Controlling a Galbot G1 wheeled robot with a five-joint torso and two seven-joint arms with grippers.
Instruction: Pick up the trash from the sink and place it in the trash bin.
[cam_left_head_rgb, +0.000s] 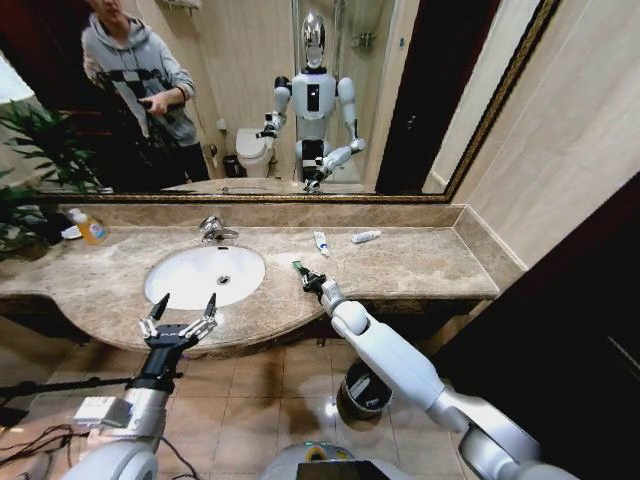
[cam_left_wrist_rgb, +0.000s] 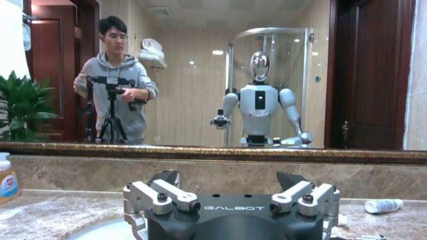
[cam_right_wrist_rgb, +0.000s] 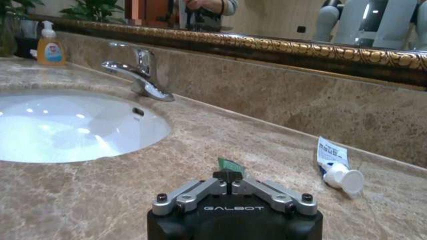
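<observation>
My right gripper (cam_left_head_rgb: 312, 281) hangs low over the marble counter just right of the sink (cam_left_head_rgb: 160, 290), shut on a tiny dark-green tube (cam_left_head_rgb: 298, 267). In the right wrist view the green tube (cam_right_wrist_rgb: 231, 166) pokes out between the closed fingers (cam_right_wrist_rgb: 207, 189). Two white tubes (cam_left_head_rgb: 321, 243) (cam_left_head_rgb: 366, 237) lie on the counter behind it; one white tube (cam_right_wrist_rgb: 337, 166) shows close by. My left gripper (cam_left_head_rgb: 180, 311) is open in front of the basin at the counter's front edge, holding nothing. The dark round trash bin (cam_left_head_rgb: 362, 390) stands on the floor under the right arm.
A chrome faucet (cam_left_head_rgb: 213, 230) rises behind the basin. A yellow bottle (cam_left_head_rgb: 90, 228) stands at the far left by a plant (cam_left_head_rgb: 35, 170). The wall mirror (cam_left_head_rgb: 400, 120) runs along the back. Cables (cam_left_head_rgb: 40, 440) lie on the floor at left.
</observation>
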